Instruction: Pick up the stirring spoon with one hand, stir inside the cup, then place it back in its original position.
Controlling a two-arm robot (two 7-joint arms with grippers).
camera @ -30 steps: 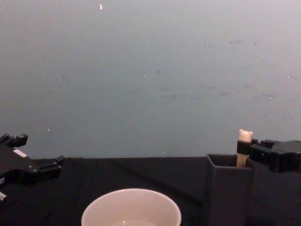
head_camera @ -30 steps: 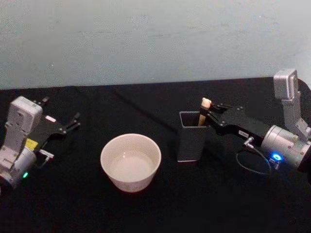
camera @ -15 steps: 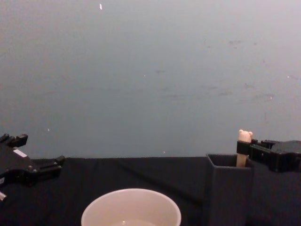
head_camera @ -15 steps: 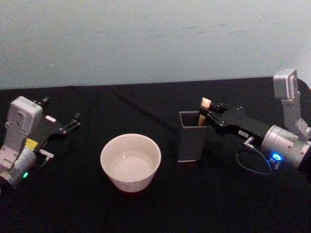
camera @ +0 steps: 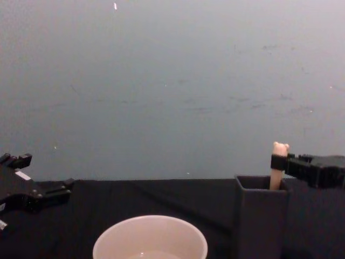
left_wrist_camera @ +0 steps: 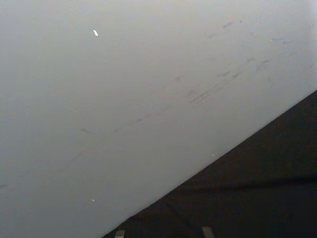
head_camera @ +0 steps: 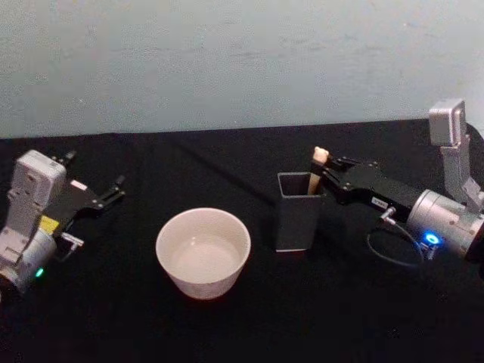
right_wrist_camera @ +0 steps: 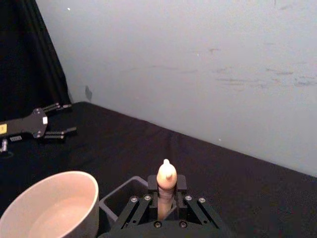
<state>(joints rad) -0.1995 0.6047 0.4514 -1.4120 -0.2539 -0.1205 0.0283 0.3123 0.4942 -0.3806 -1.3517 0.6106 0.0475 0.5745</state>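
**Lifted a notch since a second ago**

Black right gripper [head_camera: 319,174], fingers clamped on the handle, holds the slim beige bear-topped stirring spoon [head_camera: 319,156] upright, its lower end inside the dark grey square holder box [head_camera: 297,221]. Wide cream-white cup [head_camera: 203,227] stands nearby on the black surface [head_camera: 340,302]; left gripper [head_camera: 94,172] rests aside, fingers spread, empty.

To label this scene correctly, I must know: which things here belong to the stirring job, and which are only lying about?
Job: stirring spoon, held by the right gripper, jaws shut; cup; holder box in which the spoon stands.
Lying about: left gripper, parked open at the left of the table.
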